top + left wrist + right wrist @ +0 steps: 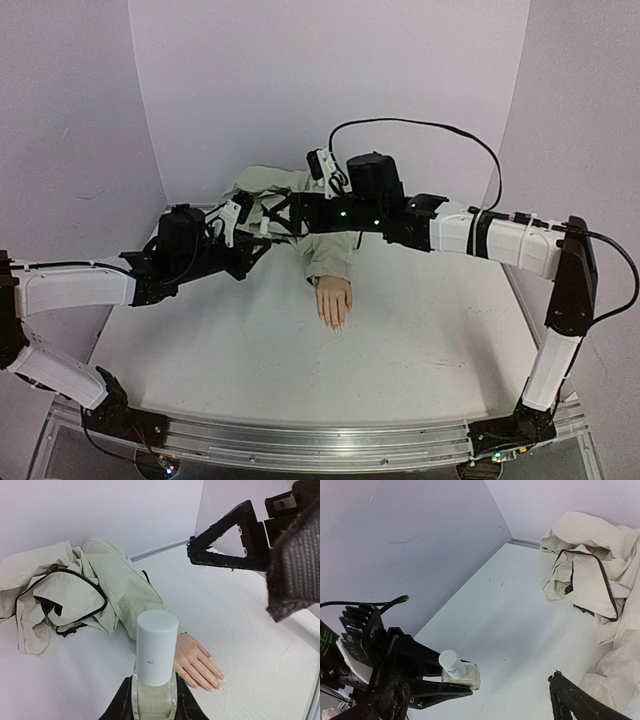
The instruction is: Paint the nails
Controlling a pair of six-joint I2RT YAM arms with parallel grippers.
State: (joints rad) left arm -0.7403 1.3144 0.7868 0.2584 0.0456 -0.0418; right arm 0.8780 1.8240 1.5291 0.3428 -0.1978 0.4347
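At left, the left gripper point(152, 702) pinches a white-capped glass bottle point(156, 650) upright above the table point(420, 340). Just beside it, the right gripper point(272, 220) hangs with fingers spread wide near a crumpled beige jacket point(75, 585). The mannequin hand point(334, 298) lies palm down mid-table, its nails point(216, 682) pointing toward the arms' bases

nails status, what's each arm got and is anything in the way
left fingers shut on capped bottle; right fingers open, empty; nails uncovered, nothing in the way
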